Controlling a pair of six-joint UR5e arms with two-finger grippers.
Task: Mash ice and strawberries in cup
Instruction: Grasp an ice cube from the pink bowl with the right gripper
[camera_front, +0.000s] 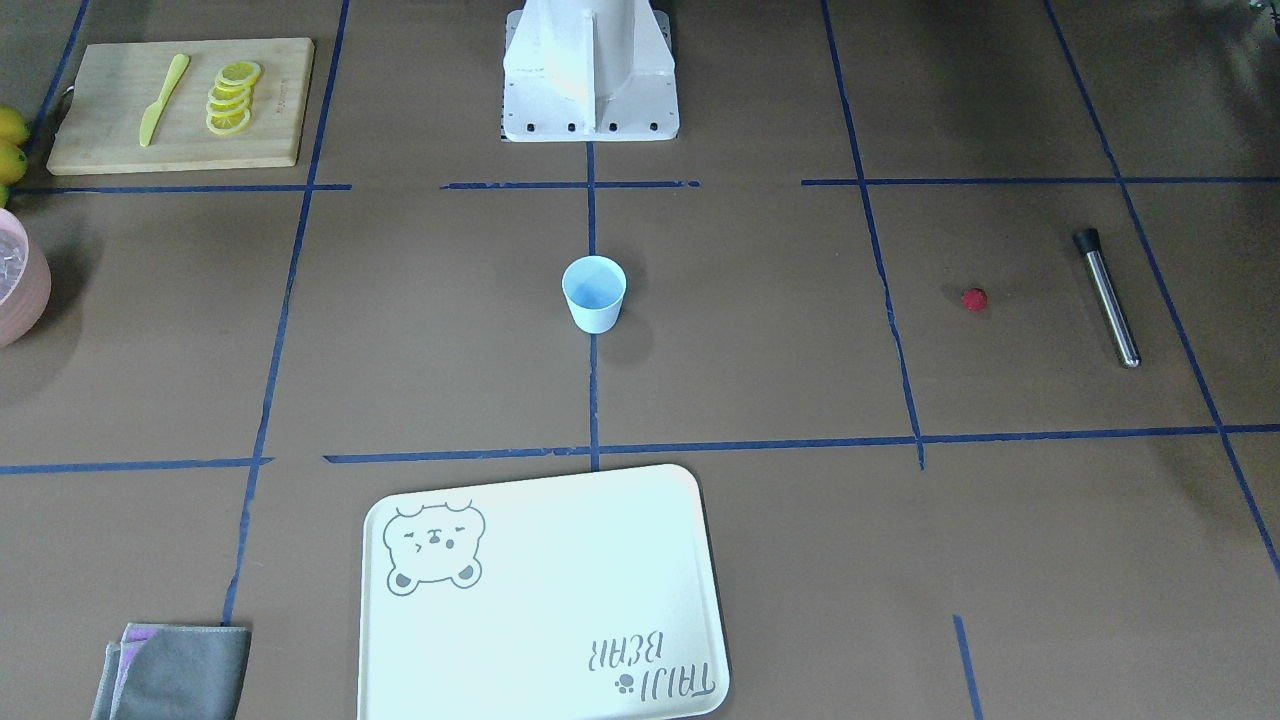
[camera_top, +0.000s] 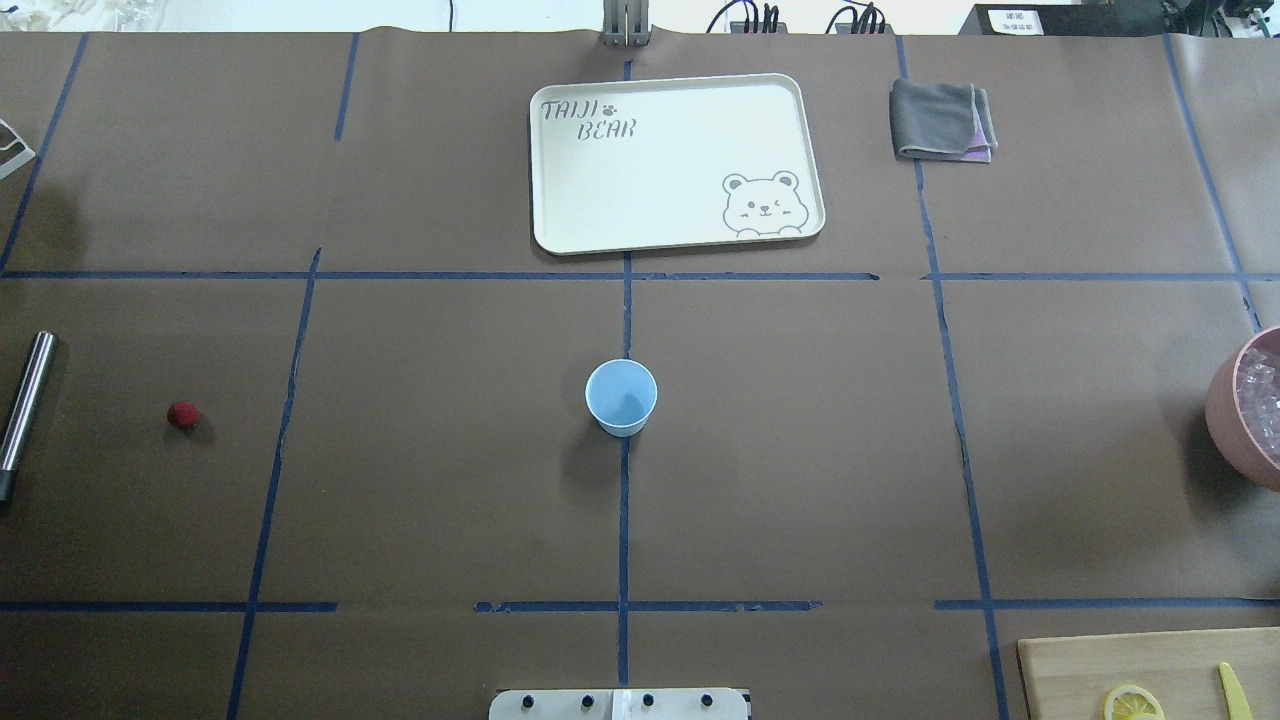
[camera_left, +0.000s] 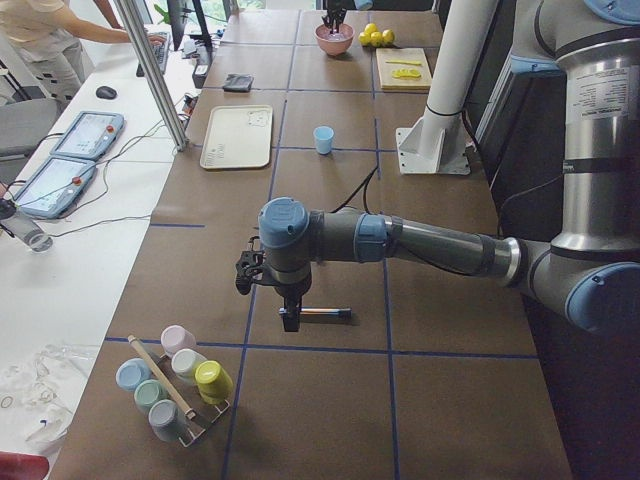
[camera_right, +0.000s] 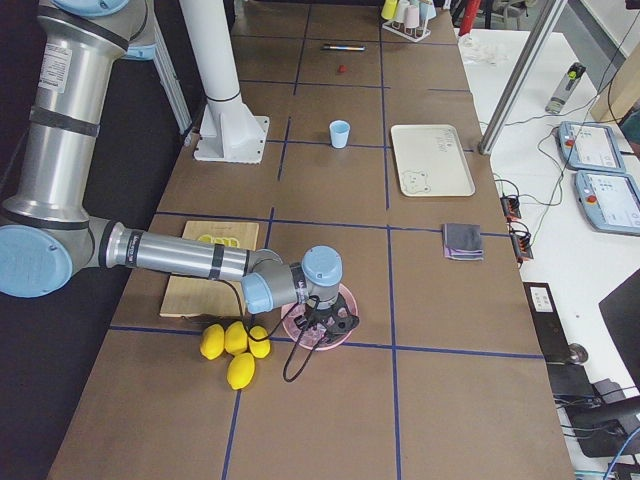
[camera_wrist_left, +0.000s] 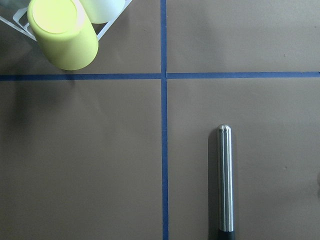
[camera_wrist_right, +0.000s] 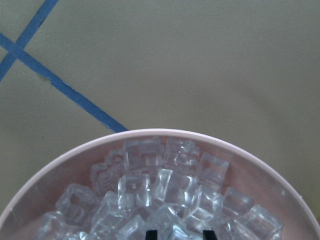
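Note:
The pale blue cup (camera_top: 621, 397) stands upright at the table's centre and looks empty; it also shows in the front view (camera_front: 594, 293). The red strawberry (camera_top: 182, 414) lies on the table far to the left. The ice (camera_wrist_right: 160, 195) fills the pink bowl (camera_top: 1225, 405) at the right edge. My right gripper (camera_wrist_right: 180, 234) is closed on some ice, in the bowl (camera_right: 345, 300). My left gripper (camera_left: 287, 318) hangs over a steel muddler (camera_wrist_left: 225, 180); I cannot tell whether it is open or shut.
A cream bear tray (camera_top: 680, 160) and a folded grey cloth (camera_top: 942, 120) lie at the far side. A cutting board (camera_front: 180, 105) holds lemon slices (camera_front: 232, 97) and a yellow knife. Whole lemons (camera_right: 233, 348) lie near the bowl. A rack of coloured cups (camera_left: 175, 380) stands by the muddler.

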